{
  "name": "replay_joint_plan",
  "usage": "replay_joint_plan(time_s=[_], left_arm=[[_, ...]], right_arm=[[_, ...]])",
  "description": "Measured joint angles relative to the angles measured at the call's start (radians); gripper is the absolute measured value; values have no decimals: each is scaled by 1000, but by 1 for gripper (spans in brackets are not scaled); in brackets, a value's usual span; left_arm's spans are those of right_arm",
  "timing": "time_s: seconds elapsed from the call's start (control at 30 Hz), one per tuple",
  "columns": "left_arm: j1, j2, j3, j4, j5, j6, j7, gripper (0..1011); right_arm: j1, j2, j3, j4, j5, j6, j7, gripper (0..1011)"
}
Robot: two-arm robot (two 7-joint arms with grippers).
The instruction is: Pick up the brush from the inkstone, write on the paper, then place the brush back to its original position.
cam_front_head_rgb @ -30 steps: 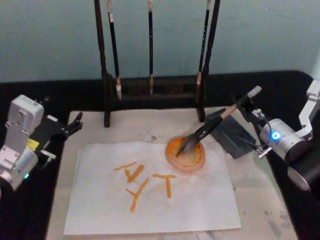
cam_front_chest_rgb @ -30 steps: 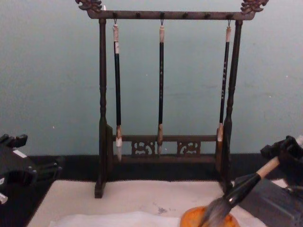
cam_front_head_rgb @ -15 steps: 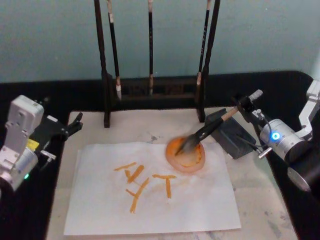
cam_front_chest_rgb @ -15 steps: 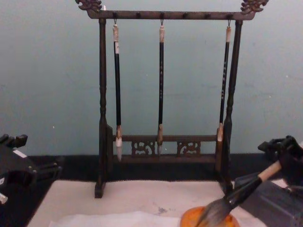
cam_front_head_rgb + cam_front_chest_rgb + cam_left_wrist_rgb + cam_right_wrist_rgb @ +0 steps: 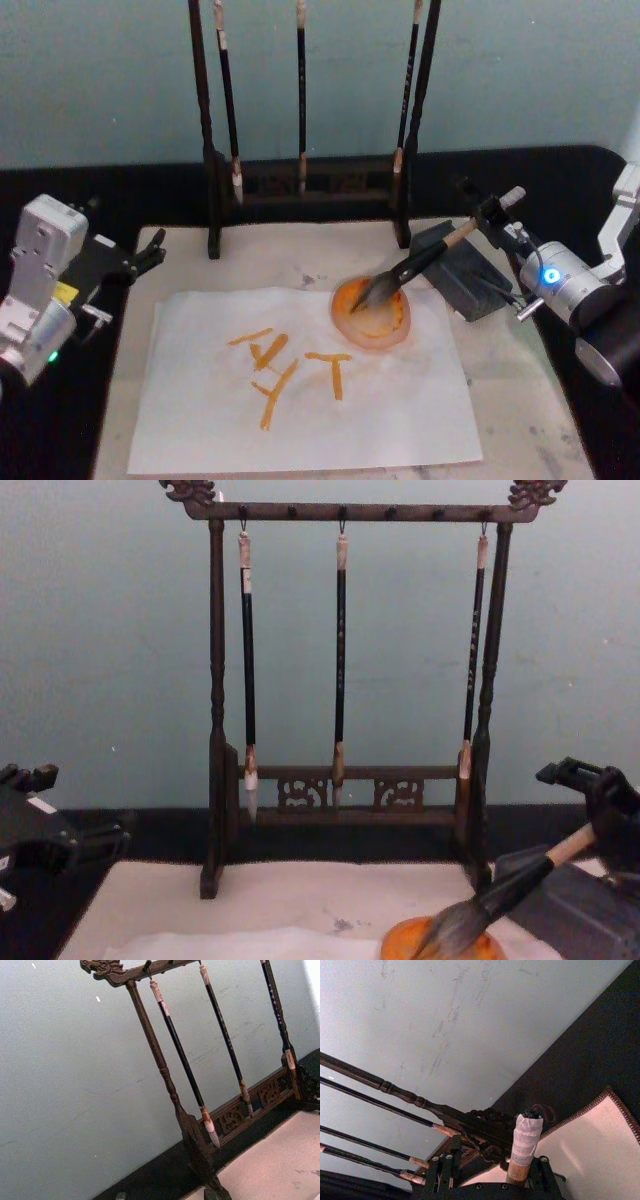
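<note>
Calligraphy workspace, hanging-brush rack (image 5: 345,680), felt mat (image 5: 520,400) (ink-stained), teal wall (image 5: 110,650)

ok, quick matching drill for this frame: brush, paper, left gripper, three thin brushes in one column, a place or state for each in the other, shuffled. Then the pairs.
Things:
1. brush
2. paper
3. left gripper
4. three thin brushes

Places or states:
A. hanging from the wooden rack at the back
B. lying flat on the beige mat, with orange strokes on it
C. off to the side over the mat's left edge, holding nothing
D. tuft resting in the orange dish, handle end at the right gripper

Pairs: 1-D, 2-B, 3-C, 4-A
</note>
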Motion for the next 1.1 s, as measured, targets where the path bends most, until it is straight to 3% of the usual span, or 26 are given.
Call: replay_joint_plan(time_s=[0.4, 0.73, 1.1], left_arm=[[0, 0, 0, 0, 0, 0, 0, 1010], [0, 0, 0, 0, 0, 0, 0, 1010], [0, 0, 0, 0, 0, 0, 0, 1010]], right_arm=[[0, 0, 0, 0, 0, 0, 0, 993], [-21, 18, 4, -31, 4, -4, 3, 1000], [-113, 90, 11, -159, 42, -9, -36, 1000]])
